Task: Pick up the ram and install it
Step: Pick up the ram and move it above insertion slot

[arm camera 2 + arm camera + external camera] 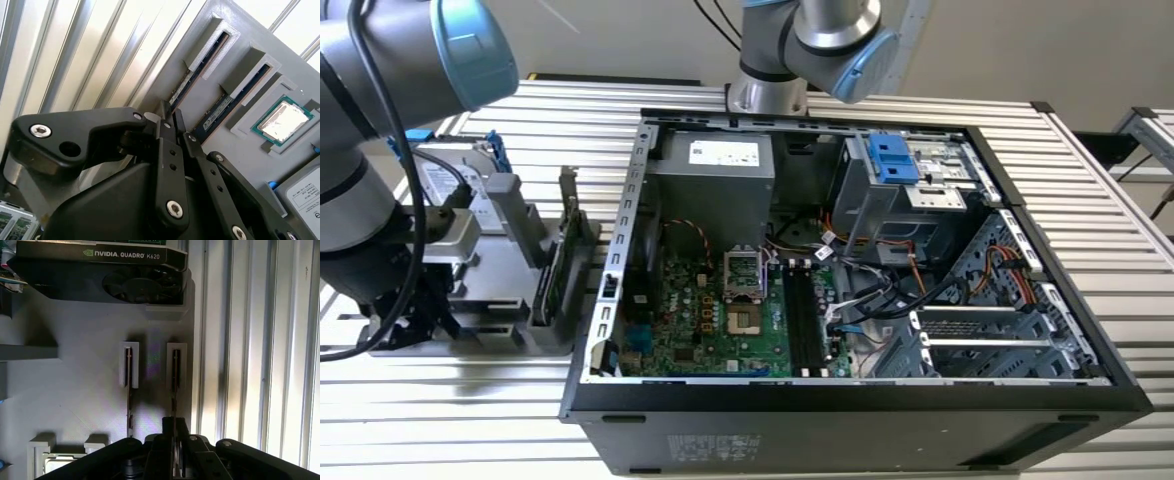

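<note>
Pick-up step, judged: claw (174,437) pinching ram (174,371), stick nearer edge of gray holder (85,400), seated in slot; holder at exterior view's left of open computer case (854,415). Lifting calls for straight pull, no tilt.

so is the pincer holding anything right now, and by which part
Yes. The pincer is closed around the middle of a memory stick standing in the grey rack.

Glare is washing out the ribbed surface (260,340) in the first wrist view, while shadow is darkening the grey tray (75,405) beside it.
</note>
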Motion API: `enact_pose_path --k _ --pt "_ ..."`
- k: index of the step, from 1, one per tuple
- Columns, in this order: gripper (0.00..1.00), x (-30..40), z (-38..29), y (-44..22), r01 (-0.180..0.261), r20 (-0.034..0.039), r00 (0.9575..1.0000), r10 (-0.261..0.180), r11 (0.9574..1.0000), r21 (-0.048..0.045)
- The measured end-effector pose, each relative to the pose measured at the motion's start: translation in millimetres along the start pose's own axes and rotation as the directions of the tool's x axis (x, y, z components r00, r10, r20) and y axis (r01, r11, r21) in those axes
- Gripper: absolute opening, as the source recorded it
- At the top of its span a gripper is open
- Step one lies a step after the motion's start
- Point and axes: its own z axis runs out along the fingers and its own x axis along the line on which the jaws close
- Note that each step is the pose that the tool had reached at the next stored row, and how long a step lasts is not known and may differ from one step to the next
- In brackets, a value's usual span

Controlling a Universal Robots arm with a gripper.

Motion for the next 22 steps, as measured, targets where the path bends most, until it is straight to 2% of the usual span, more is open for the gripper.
enact_pose_path --k 12,22 --pt "0.0 0.2 -0.1 0.1 0.0 0.0 1.0 0.0 1.0 -0.0001" --pt "0.0 0.0 -5.9 0.1 0.0 0.0001 1.0 0.0 1.0 0.0001"
